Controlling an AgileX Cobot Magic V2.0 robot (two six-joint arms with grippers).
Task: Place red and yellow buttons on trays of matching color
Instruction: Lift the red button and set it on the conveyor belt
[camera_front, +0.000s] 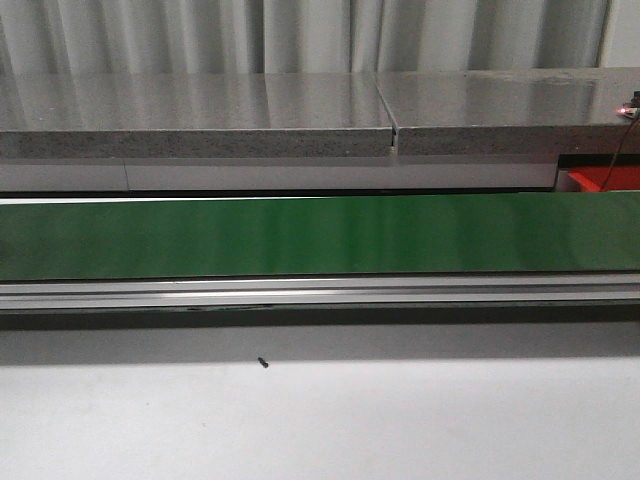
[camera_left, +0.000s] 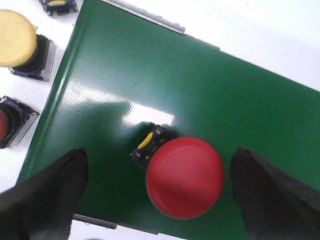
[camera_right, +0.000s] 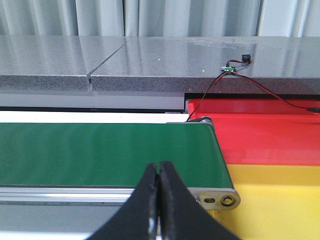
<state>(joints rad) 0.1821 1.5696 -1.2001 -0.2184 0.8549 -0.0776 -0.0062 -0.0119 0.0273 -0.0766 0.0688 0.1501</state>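
Note:
In the left wrist view a red button (camera_left: 185, 177) with a black and yellow base lies on the green conveyor belt (camera_left: 200, 90). My left gripper (camera_left: 160, 156) is open around it, with a gap between each finger and the cap. A yellow button (camera_left: 16, 44) and another red button (camera_left: 4, 125) sit on the white table beside the belt. My right gripper (camera_right: 159, 166) is shut on nothing, in front of the belt's end. Beyond that end lie the red tray (camera_right: 265, 135) and the yellow tray (camera_right: 280, 195). The front view shows neither gripper.
The green belt (camera_front: 320, 235) runs across the front view with a metal rail (camera_front: 320, 292) along its near side. Behind it is a grey stone counter (camera_front: 200, 115). A red-and-black wire (camera_right: 260, 87) hangs over the red tray. A small black speck (camera_front: 262, 362) lies on the white table.

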